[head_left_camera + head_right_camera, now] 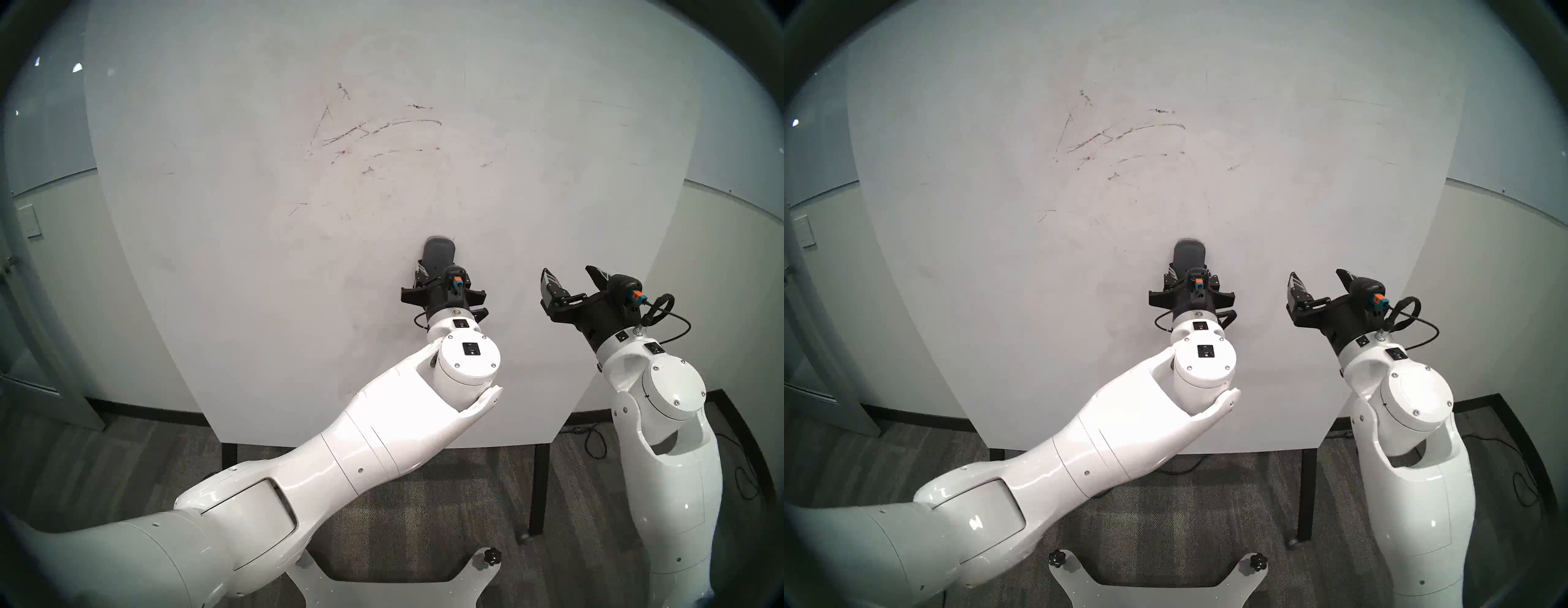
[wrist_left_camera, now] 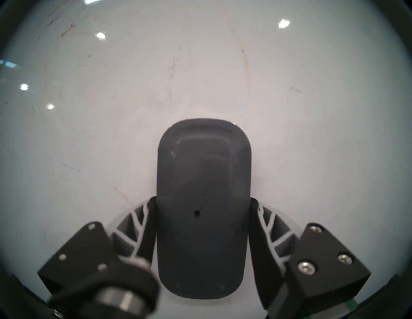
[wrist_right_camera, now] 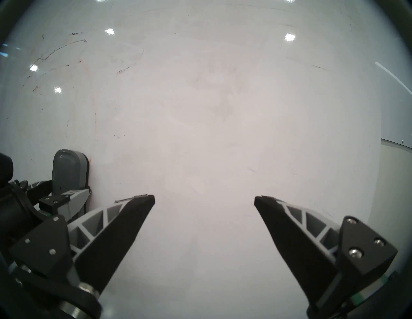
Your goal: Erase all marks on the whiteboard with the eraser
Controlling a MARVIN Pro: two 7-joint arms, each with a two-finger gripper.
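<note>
The whiteboard [image 1: 212, 212] [image 1: 975, 233] [image 2: 312, 133] [image 3: 211, 133] fills the view ahead, standing on thin black legs. Scratchy black-grey marks [image 1: 373, 131] [image 1: 1119, 136] [image 3: 55, 53] with faint orange traces cross its upper middle. My left gripper [image 1: 437, 276] [image 1: 1189, 278] [image 2: 201, 207] is shut on the dark grey eraser [image 1: 440, 252] [image 1: 1190, 254] [image 2: 202, 200] [image 3: 68, 169], which lies flat against the board below the marks. My right gripper [image 1: 572, 276] [image 1: 1320, 278] [image 3: 204, 200] hangs open and holds nothing, well to the right of the eraser and back from the board.
Black board legs [image 1: 539, 488] [image 1: 1308, 492] stand on grey carpet, with cables [image 1: 594, 441] on the floor at the right. A door with a light switch [image 1: 32, 225] is at the far left. My white base plate [image 1: 382, 590] shows at the bottom.
</note>
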